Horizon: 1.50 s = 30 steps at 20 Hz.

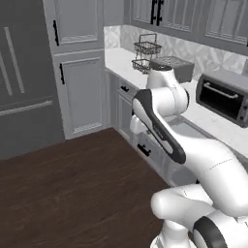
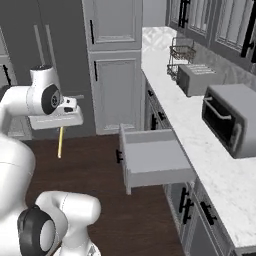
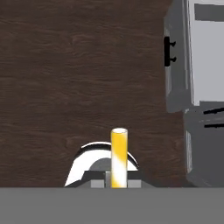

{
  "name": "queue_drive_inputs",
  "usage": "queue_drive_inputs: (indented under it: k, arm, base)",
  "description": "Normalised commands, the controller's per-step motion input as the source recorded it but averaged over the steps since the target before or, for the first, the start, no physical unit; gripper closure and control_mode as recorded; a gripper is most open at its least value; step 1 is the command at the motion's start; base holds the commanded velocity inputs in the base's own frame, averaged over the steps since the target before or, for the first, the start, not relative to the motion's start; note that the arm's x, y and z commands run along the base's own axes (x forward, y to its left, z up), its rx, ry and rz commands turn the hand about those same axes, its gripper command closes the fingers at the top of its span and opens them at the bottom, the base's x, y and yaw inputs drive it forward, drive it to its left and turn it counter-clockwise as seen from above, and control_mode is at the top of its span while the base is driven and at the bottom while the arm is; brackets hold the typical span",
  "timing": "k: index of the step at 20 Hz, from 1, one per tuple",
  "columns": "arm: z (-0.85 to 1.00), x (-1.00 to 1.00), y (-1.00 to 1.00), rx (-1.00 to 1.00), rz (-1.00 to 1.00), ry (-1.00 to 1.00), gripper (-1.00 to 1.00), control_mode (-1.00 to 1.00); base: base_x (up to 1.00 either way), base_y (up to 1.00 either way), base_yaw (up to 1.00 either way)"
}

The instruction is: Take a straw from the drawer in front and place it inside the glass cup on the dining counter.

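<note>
Jaws nipped on straw [image 3: 119, 157], which hangs straight down below, over wood floor [image 3: 65, 78].

No readable text, labels, brands, numbers or signs are showing in any view.
</note>
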Motion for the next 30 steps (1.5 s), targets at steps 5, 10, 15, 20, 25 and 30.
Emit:
queue_drive_inputs:
  k: [5, 10, 15, 20, 25, 30]
  arm:
    - [0.00, 0.00, 0.00, 0.00, 0.00, 0.00, 1.00, 1.00]
    - [0.00, 0.00, 0.00, 0.00, 0.00, 0.00, 1.00, 1.00]
    - [0.00, 0.00, 0.00, 0.00, 0.00, 0.00, 1.00, 1.00]
    - [0.00, 0.00, 0.00, 0.00, 0.00, 0.00, 1.00, 1.00]
    - [0.00, 0.00, 0.00, 0.00, 0.00, 0.00, 1.00, 1.00]
    - [0.00, 0.00, 0.00, 0.00, 0.00, 0.00, 1.00, 1.00]
  base:
    - [0.00, 0.85, 0.80]
    - [0.00, 0.77, 0.82]
    - [0.00, 0.82, 0.78]
    - [0.00, 0.91, 0.75]
    - [0.14, 0.93, 0.69]
    - [0.75, 0.61, 0.60]
